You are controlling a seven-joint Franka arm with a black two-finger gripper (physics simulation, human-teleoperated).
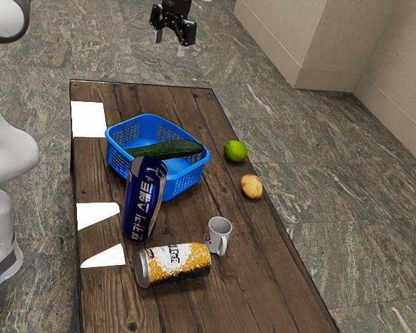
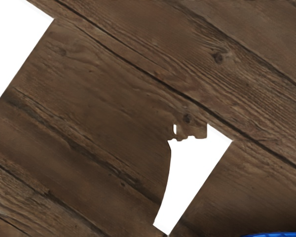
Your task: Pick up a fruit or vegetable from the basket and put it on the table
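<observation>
My gripper (image 1: 170,46) hangs high above the far end of the wooden table (image 1: 187,104), open, its two fingertips apart with nothing between them. Nearer the camera stands the blue basket (image 1: 184,182), holding a long dark green cucumber (image 1: 168,150) that leans across it toward the rim. A green lime (image 1: 235,151) and a yellow-red fruit (image 1: 252,186) lie on the table outside the basket. In the wrist view, a bit of the blue basket's rim (image 2: 278,234) shows beside bare table wood (image 2: 108,98).
A blue can (image 1: 143,198) stands tilted in front of the basket. Nearer the camera are a yellow and white can (image 1: 173,263) on its side and a small white mug (image 1: 218,234). Bright white patches (image 1: 89,119) mark the table's left side in the exterior view.
</observation>
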